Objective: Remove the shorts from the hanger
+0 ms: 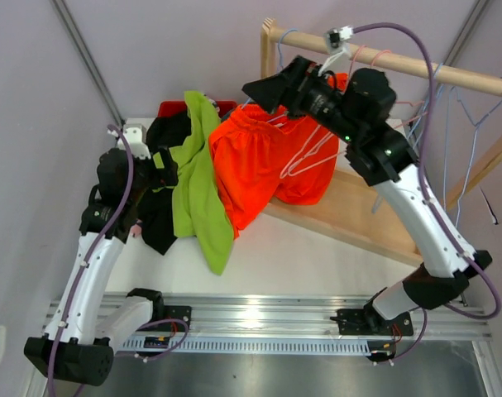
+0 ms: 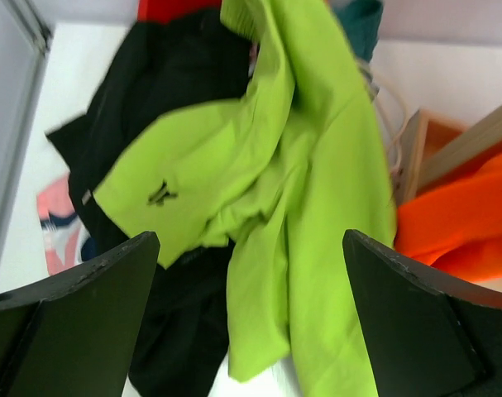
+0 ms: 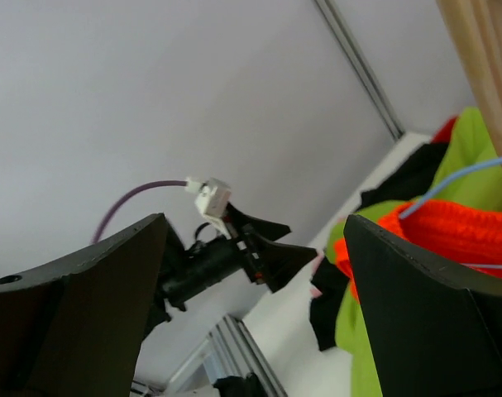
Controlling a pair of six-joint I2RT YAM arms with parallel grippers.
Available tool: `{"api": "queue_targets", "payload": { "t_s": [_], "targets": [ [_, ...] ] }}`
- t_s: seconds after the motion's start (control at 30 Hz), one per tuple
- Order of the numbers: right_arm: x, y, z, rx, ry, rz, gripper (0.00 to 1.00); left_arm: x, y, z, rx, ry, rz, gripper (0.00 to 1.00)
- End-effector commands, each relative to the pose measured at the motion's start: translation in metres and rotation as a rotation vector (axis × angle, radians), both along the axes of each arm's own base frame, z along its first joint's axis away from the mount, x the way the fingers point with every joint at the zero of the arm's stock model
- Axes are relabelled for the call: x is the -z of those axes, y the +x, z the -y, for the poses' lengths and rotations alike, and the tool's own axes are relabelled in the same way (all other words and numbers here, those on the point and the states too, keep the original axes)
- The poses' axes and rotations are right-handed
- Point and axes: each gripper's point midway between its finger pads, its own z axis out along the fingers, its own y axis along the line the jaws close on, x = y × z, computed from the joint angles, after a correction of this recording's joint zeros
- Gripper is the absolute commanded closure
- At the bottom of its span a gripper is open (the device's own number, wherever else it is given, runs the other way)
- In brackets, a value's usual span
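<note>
The orange shorts point(image 1: 263, 161) hang on a light blue wire hanger point(image 1: 310, 155) from the wooden rail point(image 1: 416, 64), their lower part lying on the table. The lime green shorts point(image 1: 197, 190) lie beside them over the black shorts point(image 1: 158, 219). My right gripper point(image 1: 263, 91) is open and empty, raised above the orange shorts' waistband point(image 3: 449, 231). My left gripper point(image 1: 166, 165) is open and empty, just left of the lime green shorts point(image 2: 308, 165). In the left wrist view the black shorts point(image 2: 176, 74), a pink patterned pair point(image 2: 56, 223) and a teal pair point(image 2: 362, 16) show.
The wooden rack's sloping base board point(image 1: 358, 215) runs across the right half of the table. Empty blue and pink wire hangers point(image 1: 474, 124) hang on the rail at the right. A red item point(image 1: 172, 107) lies at the back. Bare white table point(image 1: 300, 256) is in front.
</note>
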Motion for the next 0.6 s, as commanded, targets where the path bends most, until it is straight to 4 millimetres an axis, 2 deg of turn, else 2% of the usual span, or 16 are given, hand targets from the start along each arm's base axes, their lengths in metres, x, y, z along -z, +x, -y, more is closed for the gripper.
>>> {"api": "queue_targets", "payload": {
  "t_s": [0.0, 0.1, 0.33, 0.43, 0.57],
  "targets": [
    [-0.013, 0.012, 0.006, 0.106, -0.009, 0.064, 0.05, -0.002, -0.013, 0.002, 0.008, -0.034, 0.056, 0.01],
    [0.003, 0.027, -0.004, 0.141, -0.045, 0.044, 0.06, 0.007, -0.018, 0.002, 0.005, -0.040, 0.061, 0.01],
    [0.037, 0.051, -0.025, 0.246, -0.138, 0.017, 0.07, 0.020, -0.016, 0.006, 0.024, -0.053, 0.039, 0.01],
    [0.048, 0.063, -0.027, 0.304, -0.173, 0.008, 0.08, 0.020, -0.017, 0.006, 0.023, -0.057, 0.039, 0.01],
    [0.059, 0.079, -0.019, 0.401, -0.204, -0.014, 0.08, 0.020, -0.020, 0.011, 0.046, -0.071, 0.046, 0.01]
  ]
}}
